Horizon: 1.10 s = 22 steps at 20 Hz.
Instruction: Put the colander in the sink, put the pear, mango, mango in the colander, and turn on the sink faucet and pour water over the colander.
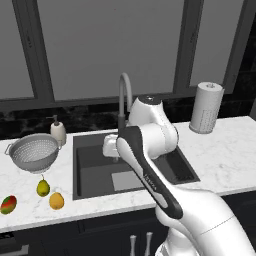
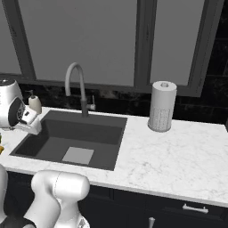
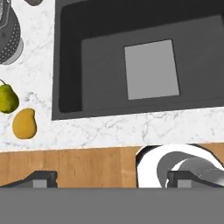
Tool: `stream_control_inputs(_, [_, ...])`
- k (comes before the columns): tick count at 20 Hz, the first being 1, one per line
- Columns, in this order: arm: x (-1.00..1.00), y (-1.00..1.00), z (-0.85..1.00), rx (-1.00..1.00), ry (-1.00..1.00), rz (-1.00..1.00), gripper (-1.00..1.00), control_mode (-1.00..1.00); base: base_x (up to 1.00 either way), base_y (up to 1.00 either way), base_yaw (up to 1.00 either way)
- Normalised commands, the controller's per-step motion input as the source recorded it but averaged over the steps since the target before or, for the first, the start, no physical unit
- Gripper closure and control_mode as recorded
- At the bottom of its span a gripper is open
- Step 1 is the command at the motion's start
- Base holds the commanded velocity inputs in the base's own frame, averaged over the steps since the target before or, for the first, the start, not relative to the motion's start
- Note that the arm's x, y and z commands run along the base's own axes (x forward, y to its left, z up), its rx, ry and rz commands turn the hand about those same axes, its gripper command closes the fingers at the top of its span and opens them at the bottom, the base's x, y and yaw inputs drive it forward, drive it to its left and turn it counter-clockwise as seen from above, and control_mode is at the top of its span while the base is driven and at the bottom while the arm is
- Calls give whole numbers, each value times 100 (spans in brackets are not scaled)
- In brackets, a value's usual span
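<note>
Hand view, pincer [image 3: 112, 178] spread wide, empty, above sink [image 3: 65, 65] front edge: swing to colander [image 1: 34, 152] left of sink, straddle its rim squarely.

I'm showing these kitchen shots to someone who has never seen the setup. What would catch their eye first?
Probably the big white arm rising in the foreground over the dark sink, its basin holding nothing but the pale square plate at the bottom. Next, the shiny colander on the marble counter left of the sink, with the pear, an orange-yellow mango and a red-green mango lying in front of it. The paper towel roll stands to the right.
</note>
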Motion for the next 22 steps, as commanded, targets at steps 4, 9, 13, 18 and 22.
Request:
stream_control_inputs(4, [24, 74, 0, 8, 9, -22, -100, -100, 0, 0, 0])
stream_control_inputs(9, [37, 66, 0, 4, 5, -15, -100, -100, 0, 0, 0])
stream_control_inputs(13, [54, 55, -2, 2, 0, -14, -100, -100, 0, 0, 0])
stream_control_inputs(18, [61, 45, -9, 5, -1, -11, -100, -100, 0, 0, 0])
stream_control_inputs(22, [59, 37, -6, 4, 0, 0, -100, -100, 0, 0, 0])
